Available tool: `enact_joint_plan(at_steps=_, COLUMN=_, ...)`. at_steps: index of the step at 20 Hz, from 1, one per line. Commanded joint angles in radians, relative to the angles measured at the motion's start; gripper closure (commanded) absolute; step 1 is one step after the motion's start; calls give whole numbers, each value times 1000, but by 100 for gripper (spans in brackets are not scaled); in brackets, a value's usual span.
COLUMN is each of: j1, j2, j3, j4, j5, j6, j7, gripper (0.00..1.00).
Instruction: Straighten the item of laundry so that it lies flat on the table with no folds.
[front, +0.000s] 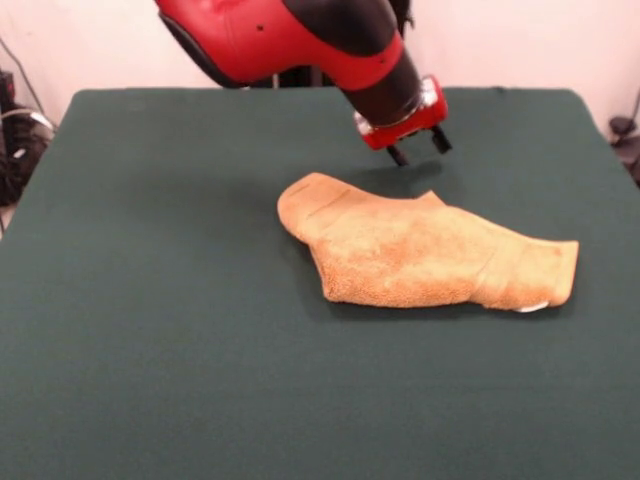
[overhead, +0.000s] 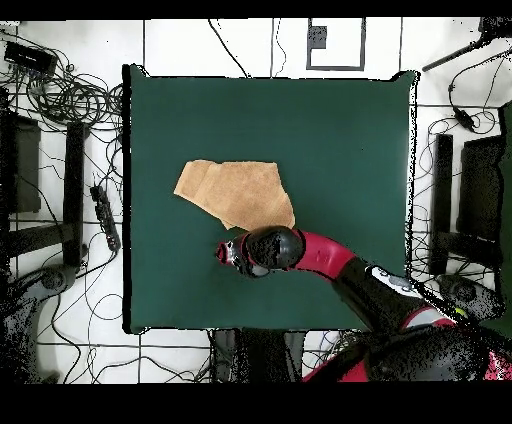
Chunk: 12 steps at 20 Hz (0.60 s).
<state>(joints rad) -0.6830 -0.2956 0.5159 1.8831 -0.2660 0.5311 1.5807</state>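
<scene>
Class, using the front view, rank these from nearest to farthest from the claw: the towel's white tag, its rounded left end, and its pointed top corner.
1. Pointed top corner, just below the claw.
2. Rounded left end, off to picture-left.
3. White tag, at the lower right.

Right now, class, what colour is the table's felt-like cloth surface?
Dark green table, clearest in the front view.
</scene>
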Motion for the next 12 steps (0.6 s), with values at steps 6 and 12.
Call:
enact_joint_plan(at_steps=6, j1=41, j2=76, j3=285, j4=-175, j5=-55, j6=-504, j7=90, gripper=0)
enact_joint_plan(at_steps=12, j1=9, j2=128, j3=330, j4=-197, j5=-76, j6=-322, j7=-18, gripper=0)
